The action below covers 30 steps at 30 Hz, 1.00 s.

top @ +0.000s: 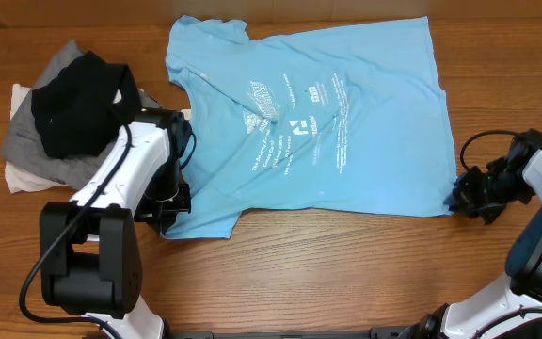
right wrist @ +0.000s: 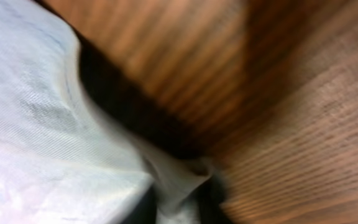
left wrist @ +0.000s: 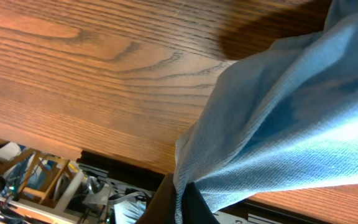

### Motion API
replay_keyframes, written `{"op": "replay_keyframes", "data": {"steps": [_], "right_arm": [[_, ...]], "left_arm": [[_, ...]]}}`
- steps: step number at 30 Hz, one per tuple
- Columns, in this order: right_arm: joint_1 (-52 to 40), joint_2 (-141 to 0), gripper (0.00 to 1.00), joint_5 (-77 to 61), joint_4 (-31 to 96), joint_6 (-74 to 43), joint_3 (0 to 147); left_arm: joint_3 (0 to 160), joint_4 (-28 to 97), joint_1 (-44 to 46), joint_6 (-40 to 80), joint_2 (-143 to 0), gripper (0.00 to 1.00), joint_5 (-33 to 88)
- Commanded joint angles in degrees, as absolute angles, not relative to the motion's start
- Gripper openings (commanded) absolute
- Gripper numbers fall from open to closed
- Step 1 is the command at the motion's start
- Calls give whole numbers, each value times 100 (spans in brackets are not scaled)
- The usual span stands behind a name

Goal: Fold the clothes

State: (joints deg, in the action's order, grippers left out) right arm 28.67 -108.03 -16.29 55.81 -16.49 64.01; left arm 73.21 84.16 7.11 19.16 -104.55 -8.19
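Note:
The light sky-blue T-shirt [top: 346,132] lies spread flat on the wooden table [top: 346,273], with white printed lettering facing up. My left gripper [top: 169,215] is at the shirt's near-left corner. In the left wrist view it [left wrist: 180,202] is shut on a pinch of the blue fabric [left wrist: 291,118], which lifts off the wood. My right gripper [top: 459,200] is at the near-right corner. In the blurred right wrist view it [right wrist: 178,202] is closing on a fold of the shirt's edge [right wrist: 36,137].
A heap of other clothes sits at the far left: a black garment [top: 78,104] on top of a grey one [top: 26,141], with a white one [top: 22,179] beneath. The left arm's white body lies between that heap and the shirt.

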Motion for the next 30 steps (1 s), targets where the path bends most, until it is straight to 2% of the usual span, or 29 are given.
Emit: {"op": "replay_keyframes", "data": {"steps": [1, 9, 16, 17, 18, 19, 20, 21, 22, 27, 30], "right_arm": [[3103, -10735, 4, -1577, 5776, -1678, 6556], [3918, -10735, 4, -969, 6910, -1728, 7544], [4143, -10735, 4, -943, 6890, -1806, 7564], [4143, -10735, 4, -943, 6890, -1806, 7564], [4134, -10735, 4, -943, 6888, -1806, 7564], [4132, -10735, 10, -945, 6888, -1806, 7564], [4132, -10735, 28, -945, 6890, -1806, 7564], [4132, -10735, 40, -945, 6888, -1806, 7564], [4132, -10735, 44, -950, 6886, -1806, 7564], [4132, -10735, 51, -1229, 6823, -1802, 7564], [4132, -10735, 50, -1682, 6716, -1719, 7564]], "left_arm": [[7277, 8449, 670, 1927, -10390, 4, -768], [7277, 8503, 683, 1859, -10390, 4, -683], [7273, 8554, 687, 1634, -10390, 6, -336], [7273, 8562, 687, 1599, -10390, 9, -333], [7273, 8567, 687, 1570, -10390, 18, -336], [7273, 8567, 687, 1535, -10390, 31, -336], [7273, 8567, 685, 1511, -10390, 45, -340], [7273, 8567, 674, 1450, -10390, 49, -344], [7273, 8567, 666, 1402, -10390, 51, -373], [7275, 8095, 526, 1363, -10390, 63, -620], [7275, 7111, 464, 1225, -10390, 64, -591]]}}
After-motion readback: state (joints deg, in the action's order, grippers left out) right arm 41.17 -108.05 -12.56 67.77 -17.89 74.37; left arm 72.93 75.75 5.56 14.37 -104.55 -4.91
